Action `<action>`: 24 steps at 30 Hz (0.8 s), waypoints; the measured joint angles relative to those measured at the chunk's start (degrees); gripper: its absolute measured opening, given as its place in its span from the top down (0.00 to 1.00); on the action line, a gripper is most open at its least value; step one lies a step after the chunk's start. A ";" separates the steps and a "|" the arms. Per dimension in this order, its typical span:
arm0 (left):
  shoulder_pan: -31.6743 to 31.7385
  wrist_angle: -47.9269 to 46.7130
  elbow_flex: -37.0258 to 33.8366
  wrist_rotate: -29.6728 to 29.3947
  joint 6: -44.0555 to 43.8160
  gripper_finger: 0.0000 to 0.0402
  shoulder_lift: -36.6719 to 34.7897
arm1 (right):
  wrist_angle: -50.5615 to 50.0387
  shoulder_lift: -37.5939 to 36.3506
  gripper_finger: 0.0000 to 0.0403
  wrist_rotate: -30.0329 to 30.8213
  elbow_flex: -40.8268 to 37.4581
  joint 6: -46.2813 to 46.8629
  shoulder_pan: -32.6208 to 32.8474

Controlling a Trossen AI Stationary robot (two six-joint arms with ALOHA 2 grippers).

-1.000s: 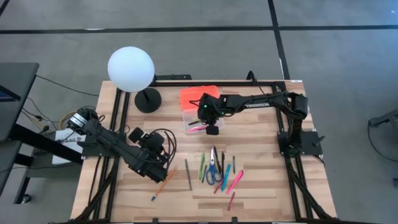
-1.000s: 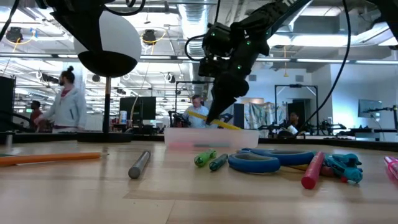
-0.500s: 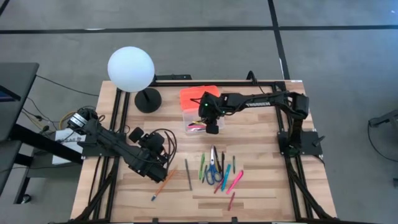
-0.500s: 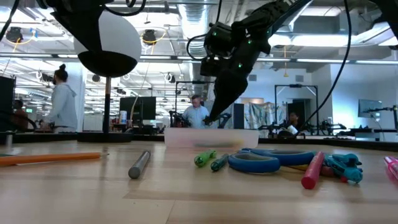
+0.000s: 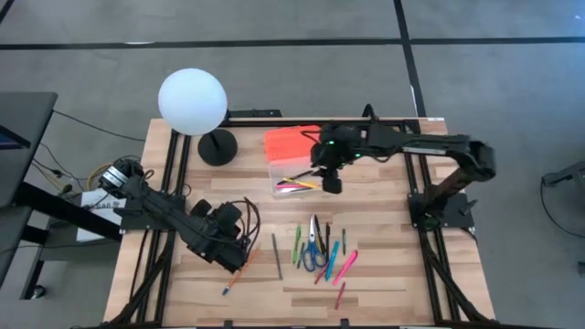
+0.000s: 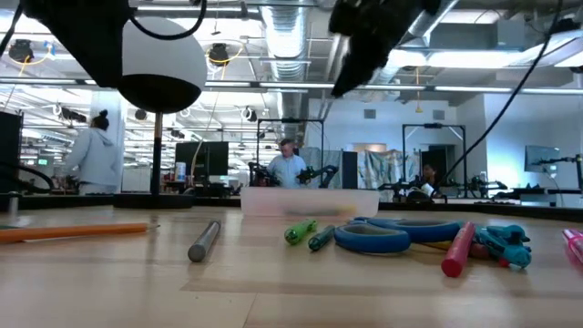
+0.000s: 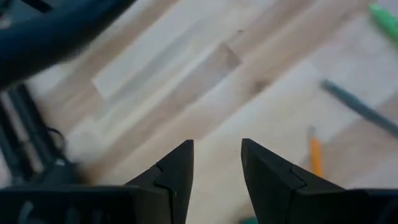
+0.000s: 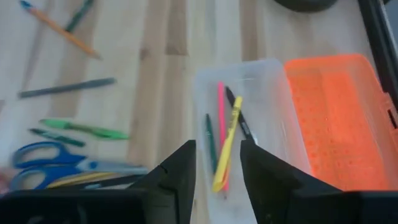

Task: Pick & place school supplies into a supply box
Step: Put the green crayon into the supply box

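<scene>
Pale wood table [image 5: 384, 274] before a busy workshop, right end effector [image 8: 216, 163] seemingly spread, empty.

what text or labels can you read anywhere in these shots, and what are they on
None can be read.
The right arm carries pale lettering along its side in the high view, too small to make out.
The orange lid, the clear box and the pens in it show no print.
</scene>
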 joint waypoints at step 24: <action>-13.32 17.88 -6.36 -4.16 12.15 0.68 0.22 | -9.53 -17.54 0.71 -0.12 -1.02 -1.14 7.67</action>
